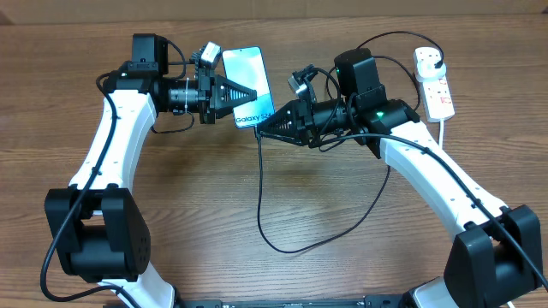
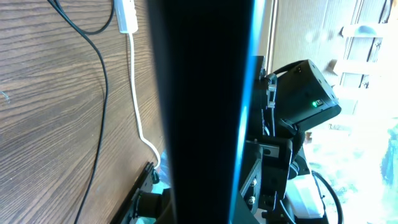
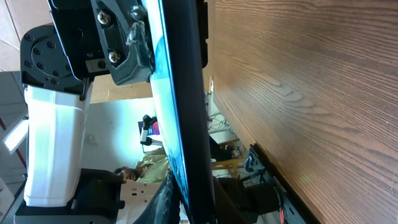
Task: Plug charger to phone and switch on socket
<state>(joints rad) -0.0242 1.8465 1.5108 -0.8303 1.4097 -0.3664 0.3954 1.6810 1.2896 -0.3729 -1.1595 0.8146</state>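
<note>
Left jaws are clenched on the slim rectangular phone w/ bright blue-teal screen (image 1: 248, 73), gripping its left long edge. Right jaws sit at the phone's near end, where the thin black charger cable (image 1: 261, 205) meets it; can't tell if they're pinched or on what.

Overhead only: the screen is readable, at the far-centre of the brown wood-grain bench (image 1: 205, 214). The cable drops, loops near, then climbs behind the rt arm. The white oblong socket strip (image 1: 434, 85) lies far right, well apart, w/ a white, black-corded plug in its far end.

Left wrist view: the phone is just a dark edge-on bar w/ a blue sliver; the strip's thick white cord (image 2: 134, 93) shows.

Right wrist view: edge-on too, teal glow, w/ a screwed black finger (image 3: 124, 43) against it.
</note>
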